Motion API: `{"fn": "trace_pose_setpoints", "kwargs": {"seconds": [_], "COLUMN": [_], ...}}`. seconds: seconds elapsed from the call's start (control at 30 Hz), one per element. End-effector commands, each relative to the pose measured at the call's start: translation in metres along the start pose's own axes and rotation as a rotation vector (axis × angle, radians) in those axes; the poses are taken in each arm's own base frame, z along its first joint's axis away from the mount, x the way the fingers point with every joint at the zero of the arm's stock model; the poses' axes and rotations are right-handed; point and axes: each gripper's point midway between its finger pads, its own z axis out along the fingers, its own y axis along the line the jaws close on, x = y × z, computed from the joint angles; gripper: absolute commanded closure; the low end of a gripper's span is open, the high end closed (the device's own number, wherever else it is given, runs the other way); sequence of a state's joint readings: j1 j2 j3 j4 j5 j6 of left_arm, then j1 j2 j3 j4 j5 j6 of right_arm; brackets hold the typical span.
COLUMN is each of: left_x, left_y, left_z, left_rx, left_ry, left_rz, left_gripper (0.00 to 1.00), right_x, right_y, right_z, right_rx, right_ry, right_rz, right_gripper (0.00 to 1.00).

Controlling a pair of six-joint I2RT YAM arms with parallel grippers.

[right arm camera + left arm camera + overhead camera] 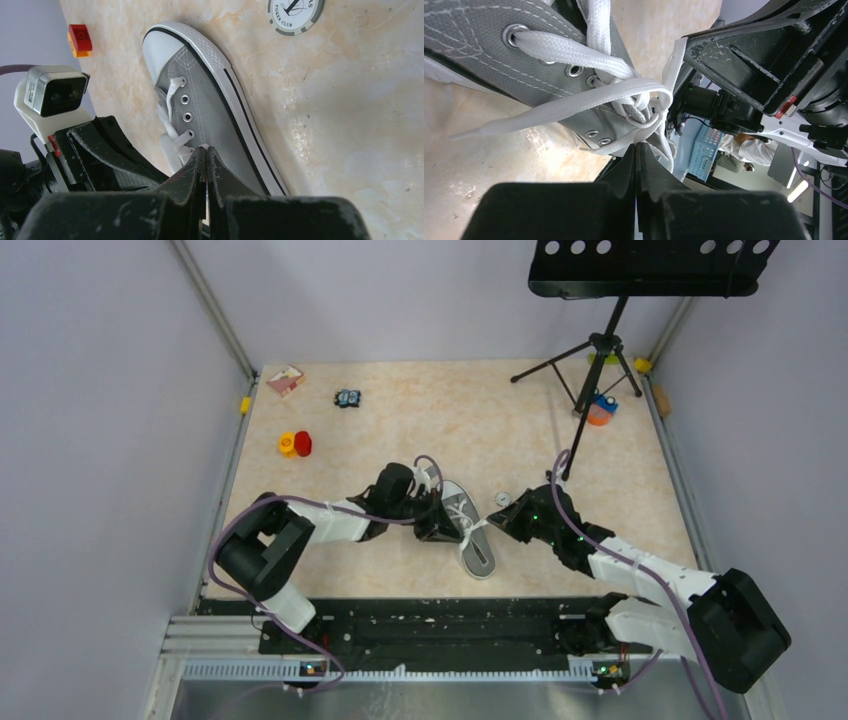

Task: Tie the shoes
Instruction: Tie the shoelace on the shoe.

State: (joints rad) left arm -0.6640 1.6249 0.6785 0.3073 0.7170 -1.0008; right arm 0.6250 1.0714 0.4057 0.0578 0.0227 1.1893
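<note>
Fingers (624,170) on the left gripper (637,146) are squeezed shut. They look like they are pinching one of the white laces (574,52) right by the knot. The right gripper (206,150) has its fingers (192,172) shut too, with a bit of lace at their tips.

Between the two grippers sits the grey shoe (478,558), flat on its sole on the table (400,420). Its laces are crossed in a messy first knot over the top holes, so I think this is the pulling-tight part. Next, each gripper should pull its lace away from the shoe, one to each side. It should pull softly so the shoe does not slide or tip.

Near the shoe's toe lies a round poker chip (295,12). Well away, on the left arm's side of the shoe, are red and yellow blocks (295,444). Far behind the shoe stands a black music stand (603,340). None of these is in the way. Only the grippers, so close over the shoe, could bump each other.
</note>
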Motion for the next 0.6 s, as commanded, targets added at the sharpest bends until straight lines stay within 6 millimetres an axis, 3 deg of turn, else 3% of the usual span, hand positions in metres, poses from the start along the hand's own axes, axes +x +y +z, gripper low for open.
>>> {"fn": "trace_pose_setpoints", "kwargs": {"seconds": [0.0,0.57], "left_x": [-0.006,-0.006], "left_y": [-0.011,-0.006], "left_z": [-0.006,-0.022], "left_rx": [0.021,-0.056], "left_ry": [-0.04,-0.095], "left_rz": [0.051,0.097], "left_gripper": [1.0,1.0], "right_x": [-0.01,-0.012], "right_y": [0.005,-0.003], "right_z": [0.001,-0.004], "right_rx": [-0.011,-0.017], "right_ry": [-0.038,-0.064], "right_rz": [0.018,0.048], "right_gripper": [1.0,1.0]}}
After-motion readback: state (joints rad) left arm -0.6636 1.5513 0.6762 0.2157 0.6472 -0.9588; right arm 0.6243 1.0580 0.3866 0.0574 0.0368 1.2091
